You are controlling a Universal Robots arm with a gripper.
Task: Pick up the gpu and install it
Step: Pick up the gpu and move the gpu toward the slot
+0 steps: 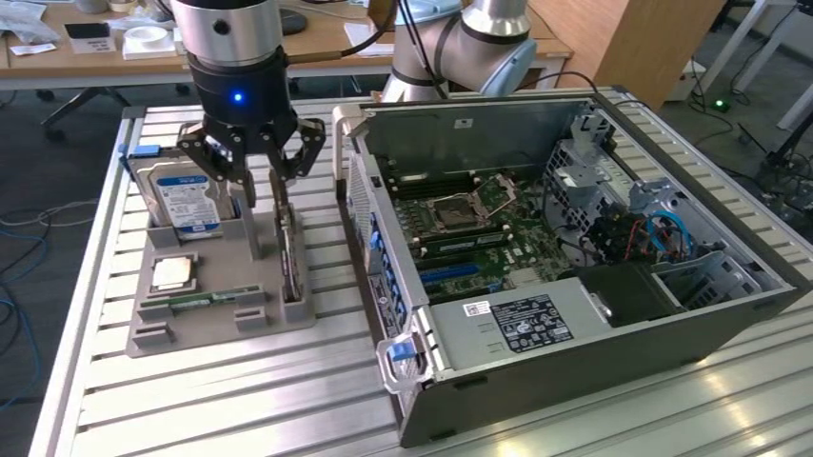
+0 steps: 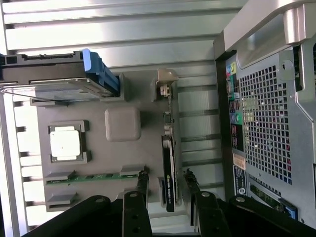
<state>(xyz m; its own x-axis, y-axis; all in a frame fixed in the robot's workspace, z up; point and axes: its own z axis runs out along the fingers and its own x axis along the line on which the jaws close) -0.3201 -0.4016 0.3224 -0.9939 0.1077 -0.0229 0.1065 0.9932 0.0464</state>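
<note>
The gpu (image 1: 291, 259) stands on edge in a slot of the grey holder (image 1: 216, 328), a thin card with its metal bracket end at the far side. From the wrist view the gpu (image 2: 169, 168) appears edge-on, dark with a green board. My gripper (image 1: 267, 179) hangs directly above it, open, one finger on each side of the card's top edge without touching it. In the wrist view the gripper (image 2: 167, 180) straddles the card, and the fingers (image 2: 143, 181) are spread well apart.
The holder (image 2: 138, 94) also carries a hard drive (image 1: 185, 195) with a blue-white label, a CPU (image 1: 174, 274) and a RAM stick (image 1: 204, 300). An open computer case (image 1: 572, 238) lies on the exterior view's right, motherboard (image 1: 470, 224) exposed. All rest on a slatted aluminium table (image 1: 190, 400).
</note>
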